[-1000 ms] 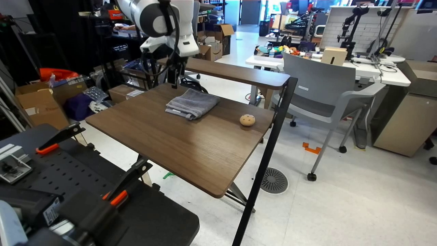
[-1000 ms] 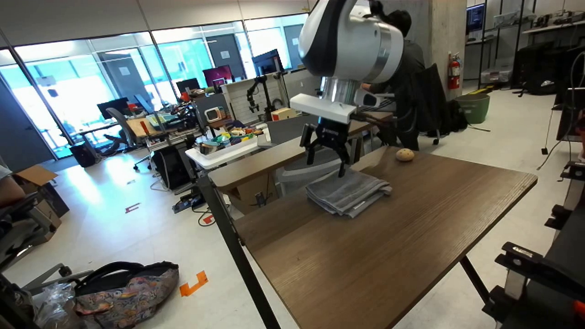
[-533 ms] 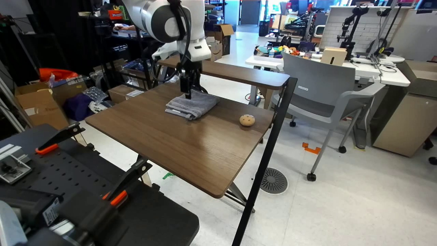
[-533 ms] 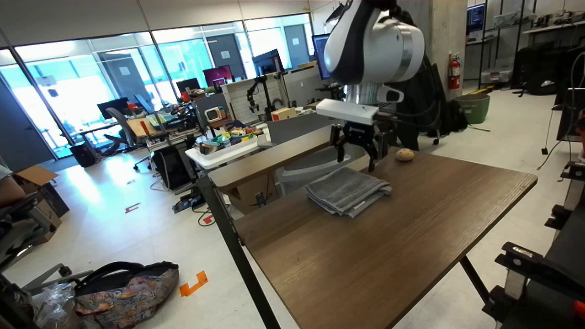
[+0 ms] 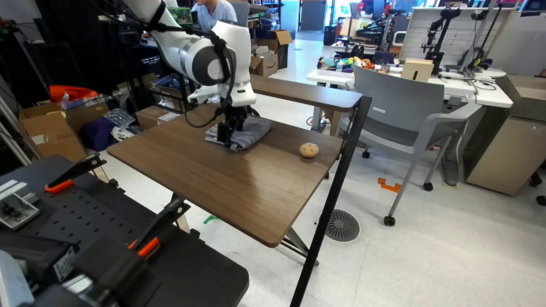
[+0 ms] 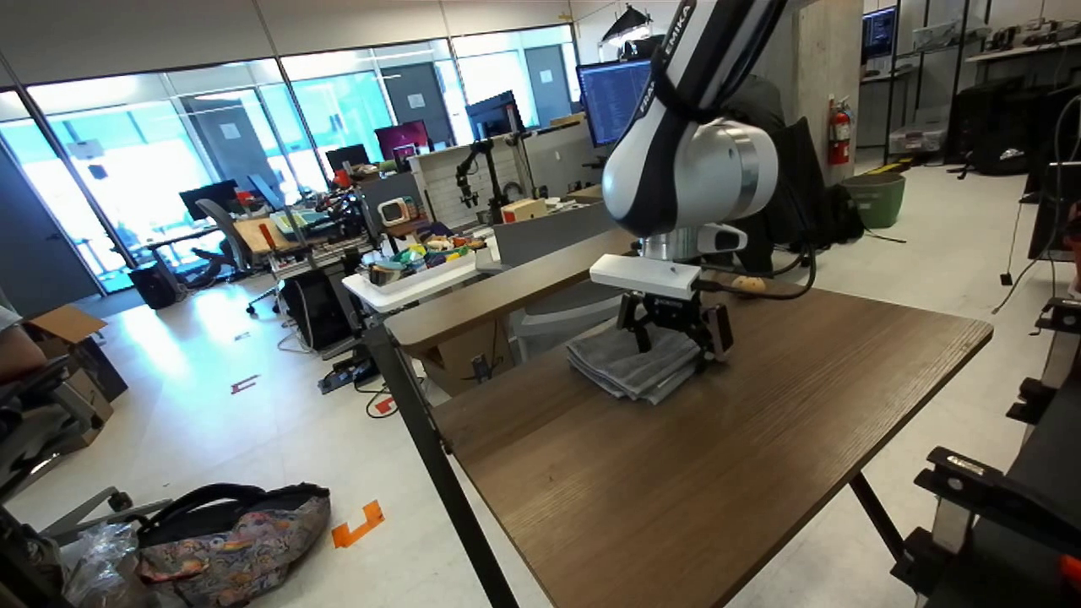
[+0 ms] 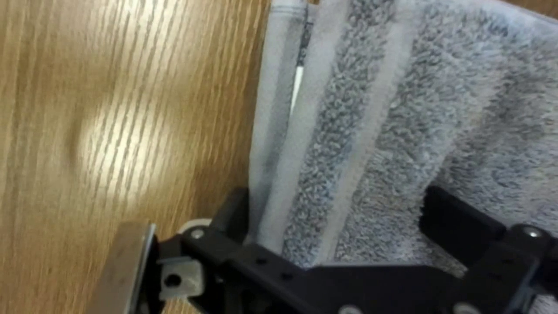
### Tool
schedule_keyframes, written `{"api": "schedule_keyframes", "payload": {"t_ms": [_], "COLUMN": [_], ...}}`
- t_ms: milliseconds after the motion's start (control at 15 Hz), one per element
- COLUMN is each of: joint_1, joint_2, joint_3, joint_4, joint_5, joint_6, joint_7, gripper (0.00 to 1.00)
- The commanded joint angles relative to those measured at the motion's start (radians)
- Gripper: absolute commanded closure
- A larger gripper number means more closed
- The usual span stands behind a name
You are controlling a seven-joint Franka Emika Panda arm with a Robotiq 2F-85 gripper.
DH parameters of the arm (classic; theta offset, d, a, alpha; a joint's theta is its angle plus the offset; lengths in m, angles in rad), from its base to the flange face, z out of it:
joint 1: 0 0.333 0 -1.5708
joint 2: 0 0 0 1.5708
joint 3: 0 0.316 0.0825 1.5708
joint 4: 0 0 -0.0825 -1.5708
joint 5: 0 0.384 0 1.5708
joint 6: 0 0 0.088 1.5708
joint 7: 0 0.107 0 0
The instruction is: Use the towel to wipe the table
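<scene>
The gray towel [image 7: 370, 131] lies folded on the big brown wood table [image 5: 239, 183]. It looks soft and fuzzy, with pale stripes across it. A thin white strip [image 7: 297, 87] peeks out between the folds at its edge. The towel is near the long side of the table that is next to the narrow brown table [image 5: 298, 91].

The gripper [image 7: 335, 207] points down, low over the big table. Its fingers [image 7: 457, 222] are spread wide apart, and part of the towel is in the gap between them. One finger is down by the folded edge of the towel, next to the wood. The other finger is at the fuzzy top. I cannot tell how hard that finger touches the cloth.

The white and black robot arm [image 6: 692, 177] reaches down from above in both exterior views. A small round tan ball [image 5: 309, 150] with dark spots sits on the big table too, apart from the towel and near an edge.

A gray chair [image 5: 396, 102] with little black wheels stands by the narrow table. In an exterior view, a black table top [image 5: 200, 273] is close to the big table, with two black and orange clamps [image 5: 79, 171] on it. A person [image 5: 217, 10] in a light blue shirt is behind the arm. In an exterior view, a bag [image 6: 236, 540] with a busy pattern lies on the floor [image 6: 422, 523]. A green bin [image 6: 877, 201] and a red fire extinguisher [image 6: 839, 135] are far back.
</scene>
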Motion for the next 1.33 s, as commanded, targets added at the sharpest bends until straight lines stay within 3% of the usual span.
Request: {"api": "schedule_keyframes", "payload": {"t_ms": [0,267,467,800,1000,1267], "joint_1": [-0.006,-0.057,-0.089,-0.007,0.077,0.184], "joint_2": [0.003,-0.038,-0.013,0.088,0.133,0.119], "joint_3": [0.006,0.031,0.065,0.068,0.056,0.043], "joint_4": [0.008,0.0,0.063,0.18,0.202,0.176], "joint_5": [-0.01,-0.004,-0.009,-0.049,-0.078,-0.115], "joint_6": [-0.007,-0.128,-0.329,-0.58,-0.545,-0.309], "joint_7": [0.006,-0.045,-0.125,-0.086,-0.044,0.054], "gripper": [0.0,0.0,0.0,0.0,0.0,0.0]}}
